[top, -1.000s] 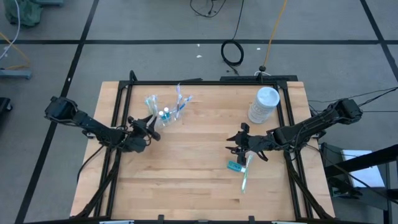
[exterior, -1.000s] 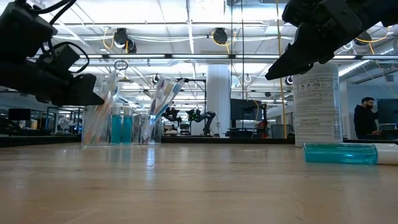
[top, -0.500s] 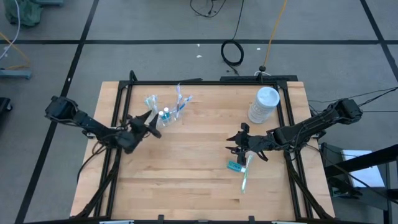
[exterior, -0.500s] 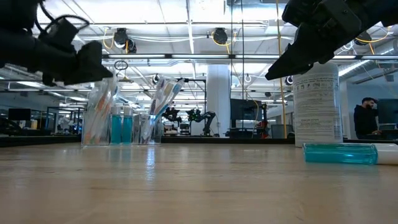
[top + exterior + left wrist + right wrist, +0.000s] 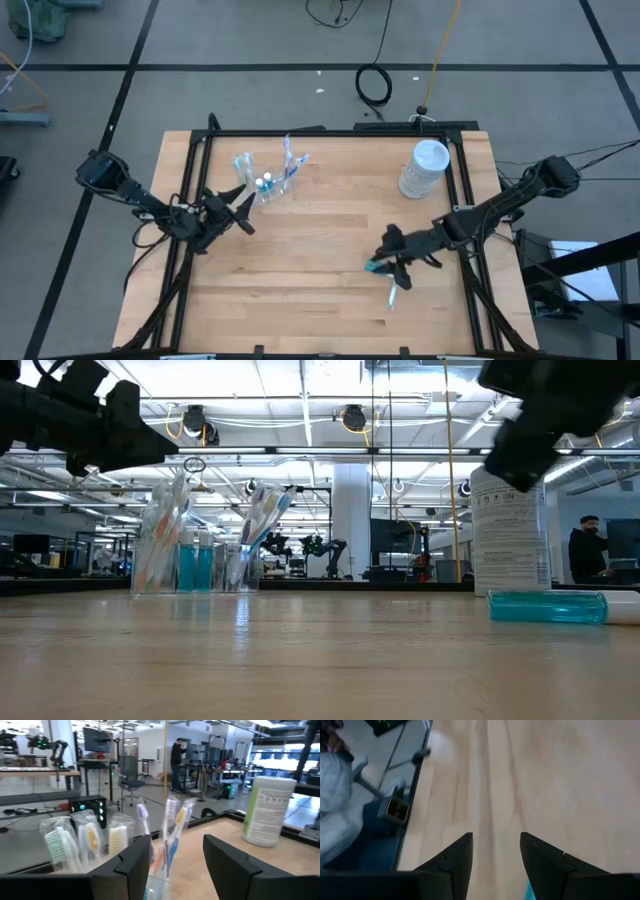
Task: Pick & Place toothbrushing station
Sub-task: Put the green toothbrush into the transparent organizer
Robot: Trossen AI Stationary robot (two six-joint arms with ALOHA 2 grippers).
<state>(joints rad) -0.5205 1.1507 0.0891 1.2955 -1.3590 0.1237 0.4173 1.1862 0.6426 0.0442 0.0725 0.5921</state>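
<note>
Left gripper [image 5: 243,207] hangs above the table with jaws spread and nothing between them; just ahead of its fingertips stands the clear cup [image 5: 268,190] crammed with toothbrushes [image 5: 172,827] and teal tubes [image 5: 196,567]. Right gripper [image 5: 393,265], likewise open and empty, sits directly over a loose teal tube [image 5: 548,607] and a toothbrush [image 5: 391,293] lying flat, with the white lidded container [image 5: 423,168] well beyond it

No text can be read anywhere. The white lidded container [image 5: 269,810] on the worktop [image 5: 320,270] carries a label with printed lines, but they are too small and blurred to make out.
</note>
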